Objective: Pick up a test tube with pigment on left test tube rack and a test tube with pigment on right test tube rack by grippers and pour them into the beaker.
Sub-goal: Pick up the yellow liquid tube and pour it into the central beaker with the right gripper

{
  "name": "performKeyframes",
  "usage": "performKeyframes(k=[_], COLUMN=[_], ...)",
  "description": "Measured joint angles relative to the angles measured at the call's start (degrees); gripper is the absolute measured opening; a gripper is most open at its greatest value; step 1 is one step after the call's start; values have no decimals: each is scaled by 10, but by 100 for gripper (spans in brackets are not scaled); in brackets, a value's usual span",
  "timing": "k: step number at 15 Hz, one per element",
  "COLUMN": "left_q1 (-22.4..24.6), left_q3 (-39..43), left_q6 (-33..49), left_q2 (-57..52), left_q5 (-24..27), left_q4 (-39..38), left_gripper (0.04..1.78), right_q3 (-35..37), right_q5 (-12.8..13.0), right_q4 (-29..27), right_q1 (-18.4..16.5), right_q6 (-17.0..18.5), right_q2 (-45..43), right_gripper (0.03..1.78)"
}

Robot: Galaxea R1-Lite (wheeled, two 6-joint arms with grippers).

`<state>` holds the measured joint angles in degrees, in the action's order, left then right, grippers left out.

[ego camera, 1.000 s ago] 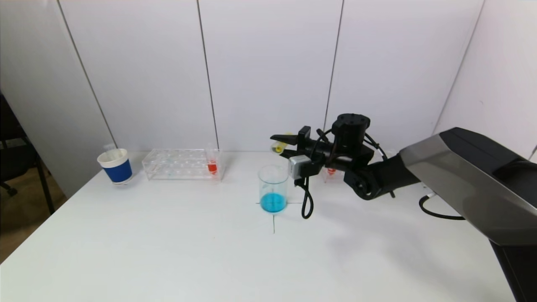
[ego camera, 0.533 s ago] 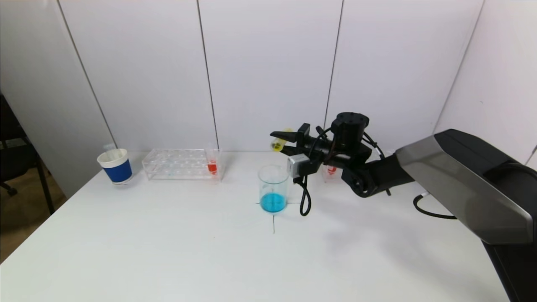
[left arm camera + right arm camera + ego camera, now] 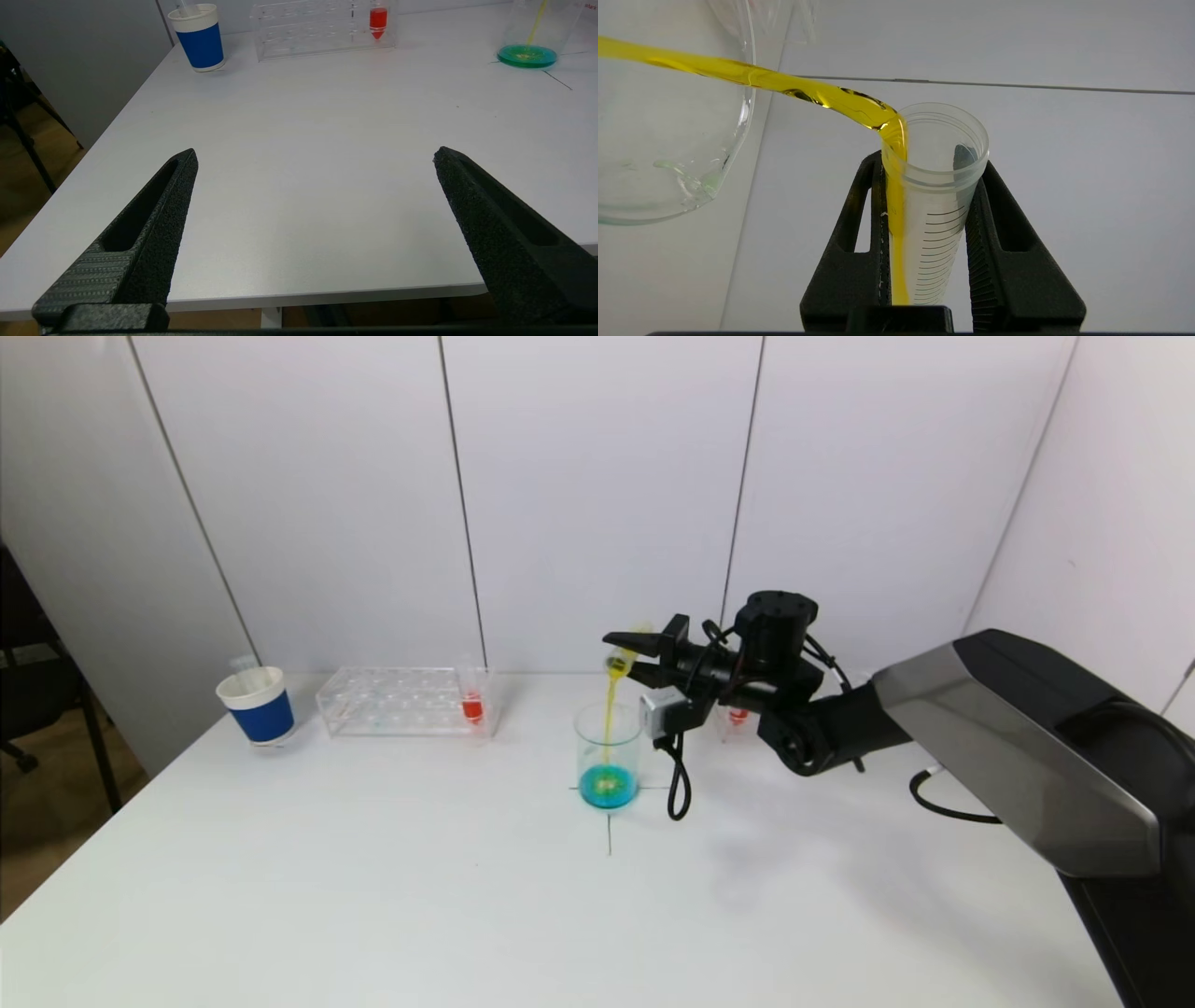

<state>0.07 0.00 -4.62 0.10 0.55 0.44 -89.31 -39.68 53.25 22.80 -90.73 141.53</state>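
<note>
Right gripper (image 3: 624, 653): fingers clenched on graduated test tube (image 3: 931, 196), tilted above beaker (image 3: 608, 756)
Yellow stream (image 3: 611, 709): falling into beaker
Left gripper (image 3: 313, 196): fingers spread, at counter's (image 3: 299, 163) 6 o'clock edge
Readable writing: none

One beaker (image 3: 608, 756); two racks (image 3: 403, 701); one cup (image 3: 257, 706)

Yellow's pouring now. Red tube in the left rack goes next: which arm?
Left. Its pincer is open and empty, and the red tube in the left rack stands on its side. The right pincer is shut on the yellow tube, tipped over the beaker.
</note>
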Motion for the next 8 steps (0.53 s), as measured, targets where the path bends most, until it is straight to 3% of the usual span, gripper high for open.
performKeyframes(k=[8], left_q1=[0], left_q3=[0], left_q6=[0], left_q2=[0], left_q5=[0], left_q4=[0], left_gripper=[176], right_q3=[0], right_q5=[0], right_q4=[-2], right_q1=[0], right_q6=[-51], right_q2=[-2], right_gripper=[52])
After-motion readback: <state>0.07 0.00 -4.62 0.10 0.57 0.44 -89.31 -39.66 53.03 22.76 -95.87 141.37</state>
